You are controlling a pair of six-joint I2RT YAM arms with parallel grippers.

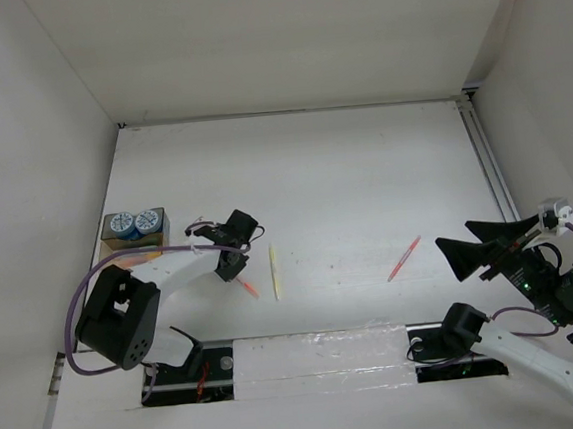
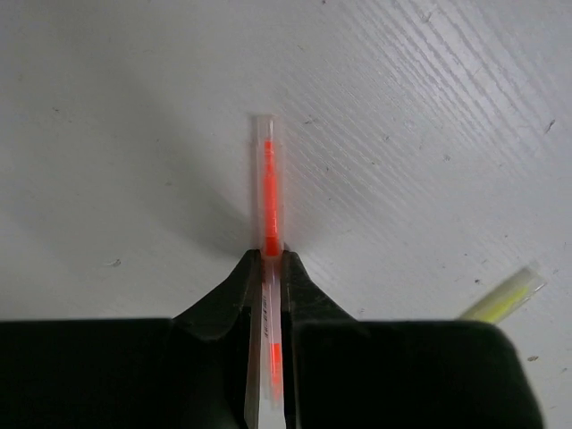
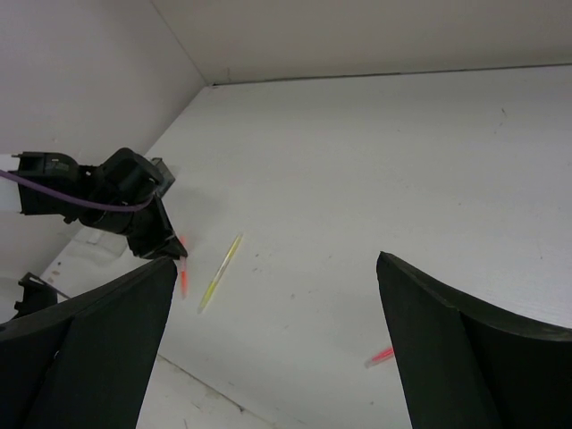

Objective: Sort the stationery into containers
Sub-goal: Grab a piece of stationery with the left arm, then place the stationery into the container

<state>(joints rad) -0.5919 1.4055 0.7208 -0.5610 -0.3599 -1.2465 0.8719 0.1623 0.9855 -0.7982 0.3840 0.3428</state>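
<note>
Left wrist view: our left gripper [image 2: 270,268] pinches the orange-red pen [image 2: 267,192] partway along its barrel, the pen seemingly lying on the table [image 2: 429,134]. We judge it light, stiff and slick, so a mid-barrel hold should stop it pivoting.

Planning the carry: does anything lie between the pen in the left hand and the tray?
Nothing visible does. The left hand holds the orange-red pen, and only its own arm crosses the table toward the tray.
</note>
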